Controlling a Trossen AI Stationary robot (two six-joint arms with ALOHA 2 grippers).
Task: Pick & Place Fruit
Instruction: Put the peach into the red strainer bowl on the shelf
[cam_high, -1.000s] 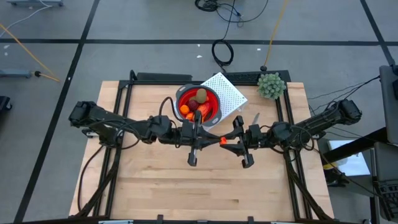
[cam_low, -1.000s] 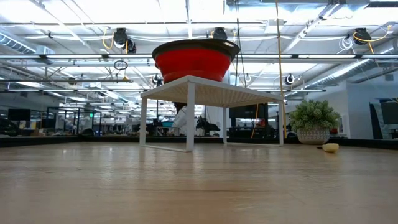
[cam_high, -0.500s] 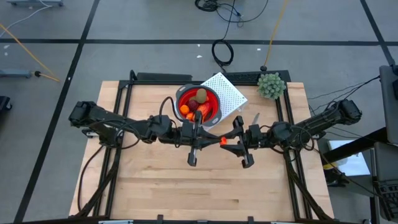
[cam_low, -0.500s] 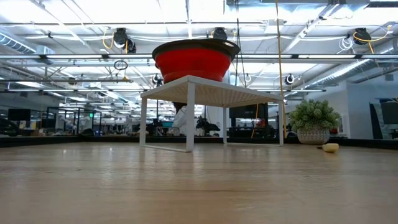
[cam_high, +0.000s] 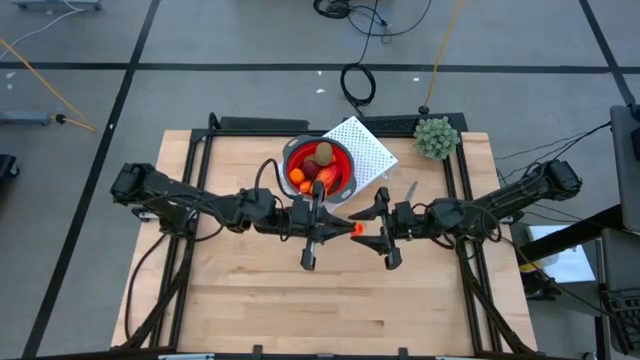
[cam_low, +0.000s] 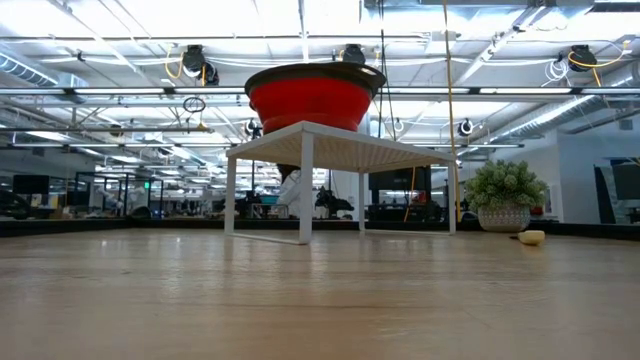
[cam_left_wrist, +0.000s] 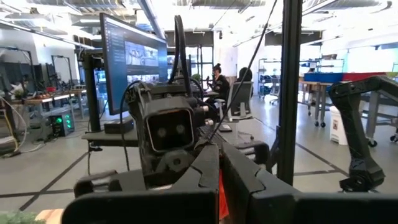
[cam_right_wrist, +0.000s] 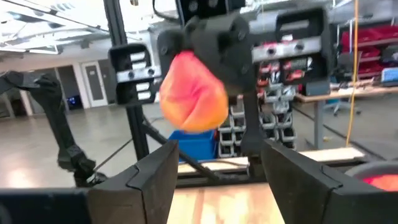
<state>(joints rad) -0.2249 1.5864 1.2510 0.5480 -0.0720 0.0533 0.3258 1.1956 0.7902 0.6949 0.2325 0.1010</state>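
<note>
My left gripper hovers over the table's middle, just near of the red bowl, and is shut on a red-and-yellow fruit. The right wrist view shows that fruit large, ahead of my right gripper. My right gripper faces it from the table's right, open, its fingers apart on either side of the fruit's line without touching it. A brown oval, a dark red ball and orange pieces lie in the bowl. The low view shows neither gripper. My left gripper pinches the red-and-yellow fruit between its two fingers, only an orange sliver showing between them. The fingers come level from the table's left. The fruit's free end sticks out past the fingertips, lifted clear of the table.
The bowl stands on a white slatted rack at the far middle. A green bushy plant sits at the far right corner, and a pale-handled knife lies near the rack. Bare wood stretches toward the near edge.
My right gripper has crept a little toward the table's left, opening wider near the fruit in my left gripper. The left gripper and the fruit have stayed put.
</note>
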